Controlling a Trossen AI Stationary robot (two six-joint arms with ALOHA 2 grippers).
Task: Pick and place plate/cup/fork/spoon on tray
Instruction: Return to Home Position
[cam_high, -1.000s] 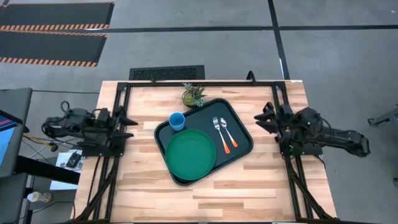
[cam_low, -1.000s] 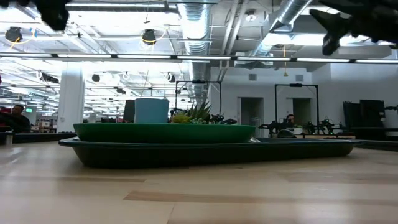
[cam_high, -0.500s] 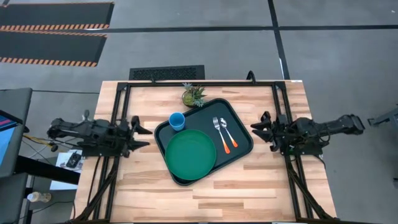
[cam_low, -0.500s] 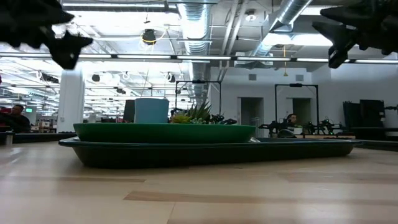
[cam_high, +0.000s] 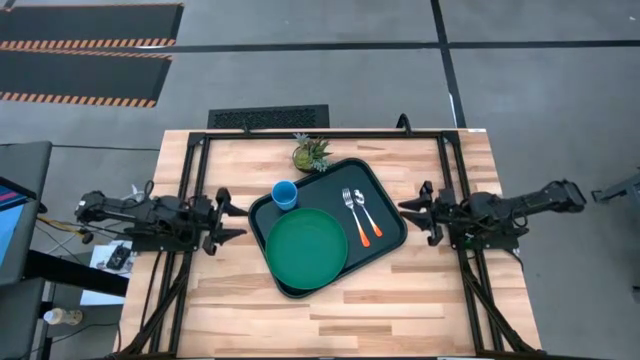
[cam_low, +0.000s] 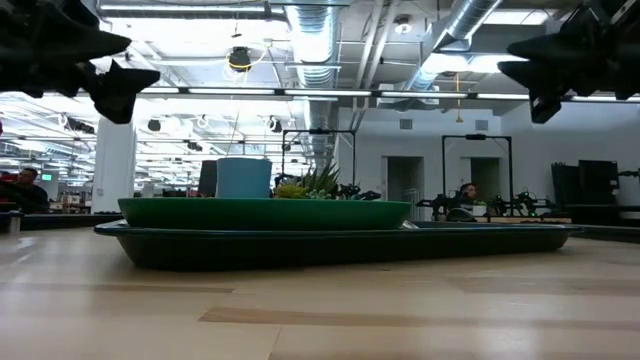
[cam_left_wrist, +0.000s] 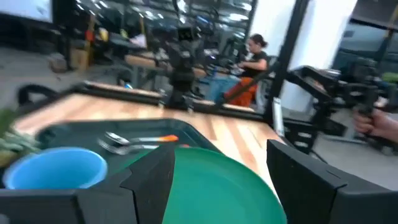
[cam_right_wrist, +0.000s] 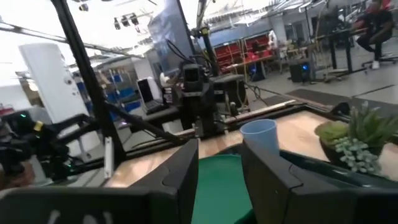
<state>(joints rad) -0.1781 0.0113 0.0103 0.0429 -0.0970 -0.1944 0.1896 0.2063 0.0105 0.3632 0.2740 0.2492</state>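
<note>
The dark tray (cam_high: 392, 240) lies in the middle of the table. On it rest the green plate (cam_high: 306, 250) at its near left, the light-blue cup (cam_high: 285, 194) at its far left, and the fork (cam_high: 349, 204) and spoon (cam_high: 364, 208) with orange handles at its right. My left gripper (cam_high: 228, 221) is open, empty, above the table left of the tray. My right gripper (cam_high: 412, 211) is open, empty, above the table right of the tray. The left wrist view shows the cup (cam_left_wrist: 56, 168) and plate (cam_left_wrist: 217, 186); the right wrist view shows the cup (cam_right_wrist: 259, 135).
A small potted plant (cam_high: 311, 153) stands just beyond the tray's far edge. Black frame rails (cam_high: 190, 200) run along both table sides under the arms. Bare wood lies near the front edge. People show in the room beyond the table.
Both arms have stretched out level toward the tray: my left gripper has gone toward the table's right, my right gripper toward the table's left, and both have come lower. The things on the tray have not moved.
</note>
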